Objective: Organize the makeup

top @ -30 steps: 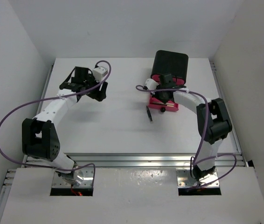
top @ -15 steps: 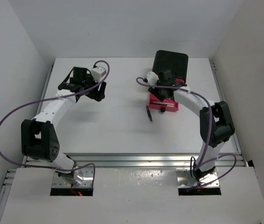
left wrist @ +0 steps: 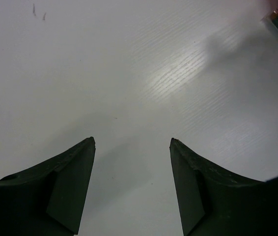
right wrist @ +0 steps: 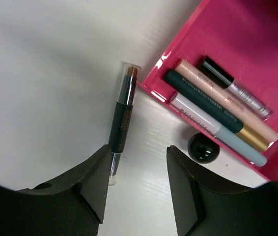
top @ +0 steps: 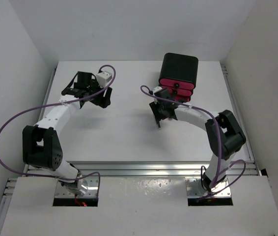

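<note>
Right wrist view: your right gripper (right wrist: 139, 147) is partly open and holds nothing. A dark stick (right wrist: 123, 114) with a clear cap over an orange-brown tip lies flat on the white table (right wrist: 45, 73), just outside the corner of the pink drawer (right wrist: 237, 29). Its near end is just beside the left finger (right wrist: 92, 182); you cannot tell whether they touch.

The drawer holds four pieces side by side, all on the same diagonal: a black-capped clear tube (right wrist: 235, 86), a pale pink stick (right wrist: 222, 99), a dark green gold-tipped stick (right wrist: 208, 103) and a pale blue stick (right wrist: 217, 129). The drawer's black knob (right wrist: 203, 147) sits at its front.

Top view: the right gripper hangs just in front of the black box (top: 179, 68).

Left wrist view: your left gripper (left wrist: 131, 141) is well open and empty, over bare table.
</note>
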Robot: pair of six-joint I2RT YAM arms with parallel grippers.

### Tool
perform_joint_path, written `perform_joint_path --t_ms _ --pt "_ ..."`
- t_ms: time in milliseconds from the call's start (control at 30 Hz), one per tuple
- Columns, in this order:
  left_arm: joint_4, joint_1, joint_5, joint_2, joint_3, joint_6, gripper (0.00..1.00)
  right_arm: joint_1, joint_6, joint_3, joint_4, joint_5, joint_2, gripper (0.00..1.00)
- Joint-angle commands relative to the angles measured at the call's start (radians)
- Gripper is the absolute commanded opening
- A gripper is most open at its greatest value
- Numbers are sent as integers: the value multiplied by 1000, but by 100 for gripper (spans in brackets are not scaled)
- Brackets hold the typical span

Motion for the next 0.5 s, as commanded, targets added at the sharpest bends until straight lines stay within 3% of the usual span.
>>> perform_joint_path --t_ms 0,333,400,467 --pt "19 1 18 -14 -4 7 68 -2 79 20 -2 33 35 50" --pt "19 1 18 -23 -4 -2 68 5 87 28 9 -23 141 47" --pt "19 1 18 -23 -13 -2 68 8 83 26 6 -23 146 45" --pt "19 1 18 -23 -13 -2 68 12 79 20 4 -24 160 36"
